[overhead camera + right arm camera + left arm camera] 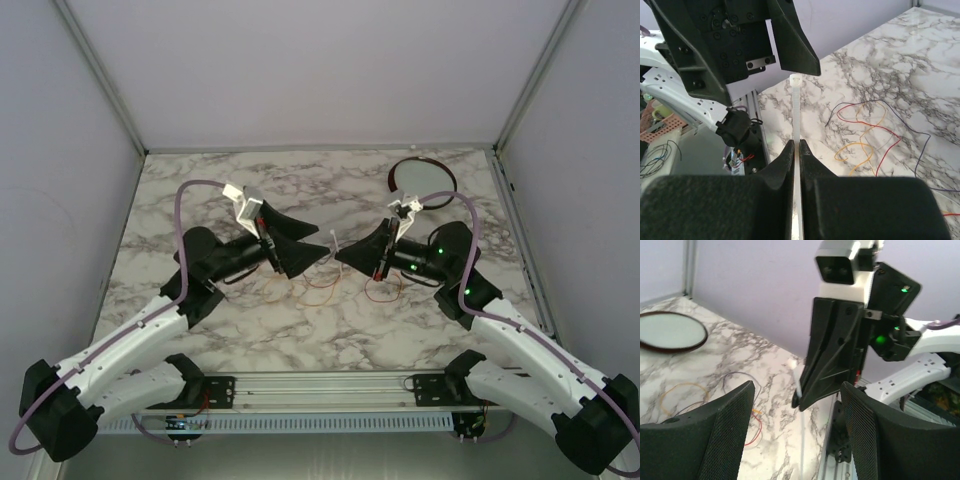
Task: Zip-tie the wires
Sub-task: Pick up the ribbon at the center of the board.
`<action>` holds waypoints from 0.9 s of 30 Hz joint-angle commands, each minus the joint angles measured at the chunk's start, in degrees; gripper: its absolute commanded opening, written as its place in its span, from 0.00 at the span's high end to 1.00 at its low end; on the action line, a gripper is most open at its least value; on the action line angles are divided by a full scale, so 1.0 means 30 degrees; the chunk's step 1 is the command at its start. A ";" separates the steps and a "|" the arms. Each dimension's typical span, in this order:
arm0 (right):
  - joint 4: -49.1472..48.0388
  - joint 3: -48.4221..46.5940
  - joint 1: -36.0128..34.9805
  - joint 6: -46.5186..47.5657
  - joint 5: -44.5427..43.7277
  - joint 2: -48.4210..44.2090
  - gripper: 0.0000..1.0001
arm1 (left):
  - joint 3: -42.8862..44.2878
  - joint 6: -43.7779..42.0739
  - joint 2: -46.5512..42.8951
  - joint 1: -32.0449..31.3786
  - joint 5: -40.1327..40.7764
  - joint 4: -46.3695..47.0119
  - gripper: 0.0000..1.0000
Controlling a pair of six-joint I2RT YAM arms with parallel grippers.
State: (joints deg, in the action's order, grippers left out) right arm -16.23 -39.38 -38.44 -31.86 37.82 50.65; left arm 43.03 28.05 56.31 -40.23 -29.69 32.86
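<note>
The wires (322,292) lie loose on the marble table between the two arms, as thin red, orange, yellow and dark loops (865,127). Some of them also show under the left fingers (687,392). My right gripper (796,143) is shut on a white zip tie (795,105), which stands upright across its fingertips with the head up and the tail hanging below. My left gripper (797,387) stands open, a mesh-padded finger (725,430) on each side of the tie, touching nothing. In the top view both grippers (322,254) (342,255) meet tip to tip above the wires.
A dark-rimmed round white dish (422,178) sits at the back right of the table (670,330). An aluminium rail (320,385) runs along the near edge between the arm bases. Grey walls close in the table on three sides.
</note>
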 commanded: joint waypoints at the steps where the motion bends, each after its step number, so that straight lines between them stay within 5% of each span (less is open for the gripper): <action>1: 0.0340 -0.0302 -0.0060 0.0662 -0.0726 -0.0071 1.00 | -0.0943 0.0020 -0.0110 -0.0038 0.2301 0.0940 0.29; 14: 0.2512 -0.1103 -0.2011 0.2691 -0.4950 0.0411 1.00 | -0.2383 0.2023 0.0901 -0.1177 0.5347 0.4383 0.33; 27: 0.2714 -0.1160 -0.2716 0.3146 -0.6783 0.0469 1.00 | -0.2041 0.1624 0.1981 -0.1938 0.7709 0.3337 0.47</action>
State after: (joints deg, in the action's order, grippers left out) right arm -7.73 -40.47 -46.11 -23.53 20.47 53.63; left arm 36.07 33.47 62.24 -45.65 -9.45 41.63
